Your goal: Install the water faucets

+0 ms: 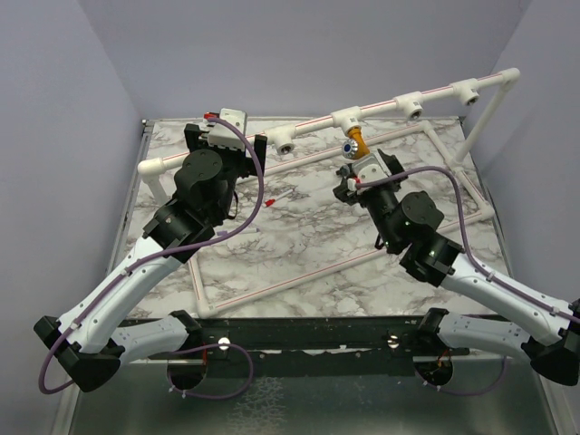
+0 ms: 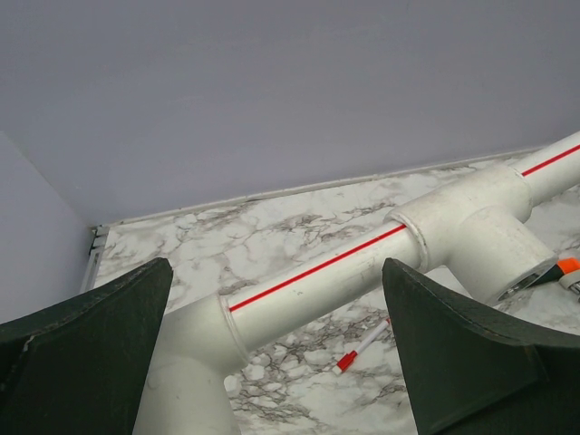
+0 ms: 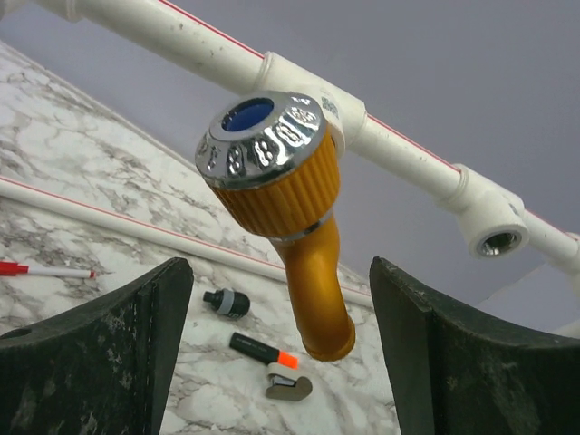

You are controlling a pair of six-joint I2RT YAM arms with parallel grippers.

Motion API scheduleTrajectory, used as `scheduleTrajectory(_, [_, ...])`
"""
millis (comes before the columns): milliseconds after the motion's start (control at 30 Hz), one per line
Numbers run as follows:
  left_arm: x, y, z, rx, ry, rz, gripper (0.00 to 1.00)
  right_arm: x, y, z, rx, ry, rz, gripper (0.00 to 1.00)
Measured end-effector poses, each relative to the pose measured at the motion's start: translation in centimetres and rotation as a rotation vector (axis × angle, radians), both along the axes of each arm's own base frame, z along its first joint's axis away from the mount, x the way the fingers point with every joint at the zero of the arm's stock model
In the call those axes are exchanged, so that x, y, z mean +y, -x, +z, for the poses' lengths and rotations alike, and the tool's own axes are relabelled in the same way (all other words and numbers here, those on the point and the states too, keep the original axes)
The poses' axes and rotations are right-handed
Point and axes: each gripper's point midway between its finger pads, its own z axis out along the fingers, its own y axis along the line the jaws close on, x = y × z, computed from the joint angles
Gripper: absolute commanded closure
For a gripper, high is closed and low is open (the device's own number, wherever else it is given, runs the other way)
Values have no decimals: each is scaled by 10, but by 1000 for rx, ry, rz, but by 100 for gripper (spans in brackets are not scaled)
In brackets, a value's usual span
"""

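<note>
Right wrist view: mustard-orange chrome-capped faucet (image 3: 281, 208) seated in white pipe tee (image 3: 352, 116).
Right tool (image 3: 279, 265) open, standing clear of it: the tee alone seems to hold it.

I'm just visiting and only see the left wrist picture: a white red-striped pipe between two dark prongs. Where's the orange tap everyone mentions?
Observer: Further right along that pipe. From above, the orange faucet hangs at a tee, spout pointing down.
Operator: Is anything holding it?
Observer: No. In the right wrist view the right claw stands open around the faucet without touching it.
Operator: Are any sockets free?
Observer: Yes, the next tee to its right shows an empty opening.
</note>
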Motion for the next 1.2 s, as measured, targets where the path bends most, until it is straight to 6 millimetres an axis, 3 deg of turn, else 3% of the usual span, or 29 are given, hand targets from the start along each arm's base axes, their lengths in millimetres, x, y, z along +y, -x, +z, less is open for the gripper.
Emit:
scheduleTrajectory(300, [0,0,0,0,0,0,1,8,-14,3,-129,138,-37,31])
scheduleTrajectory(467, [0,0,0,0,0,0,1,9,-16,5,-183,149,-56,55])
scheduleTrajectory(633, [0,0,0,0,-2,2,1,3,-16,16,-214,110,-80,97])
scheduleTrajectory(833, [2,0,0,-1,-9,6,1,3,-15,13,-208,93,-70,100])
scheduleTrajectory(1200, [-1,1,0,-2,-8,-2,1,0,-12,9,-110,-415,-59,100])
